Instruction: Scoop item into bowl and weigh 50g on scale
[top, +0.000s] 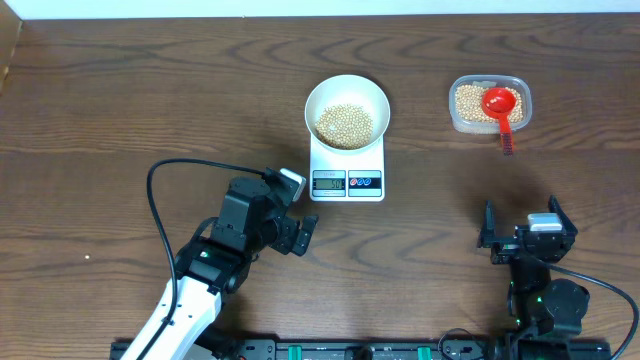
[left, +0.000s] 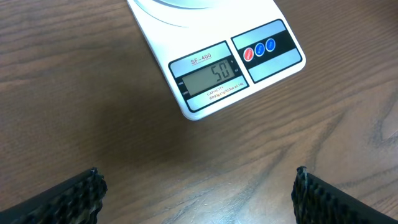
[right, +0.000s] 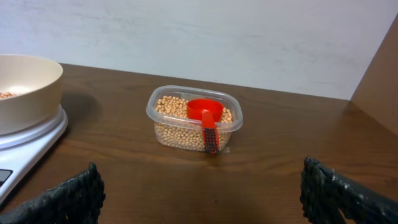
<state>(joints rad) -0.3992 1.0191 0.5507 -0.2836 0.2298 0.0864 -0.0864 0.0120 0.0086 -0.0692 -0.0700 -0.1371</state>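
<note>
On scale (left: 205, 37) front: "SF-400", "50"

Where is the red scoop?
In the overhead view the red scoop sits in the clear tub of beans at the table's far right, handle poking over the near rim, to the right of the bowl on the scale.

Overhead, scale display (top: 328, 181) seemingly illegible

A: anything readable?
B: scale (left: 186, 28), mid-desk toward the far edge. Display (left: 210, 76) reads 50. Red "SF-400" printed just above it.
A: fine print under the display?
B: too small to read. Same for the marks on the buttons (left: 259, 48).
</note>
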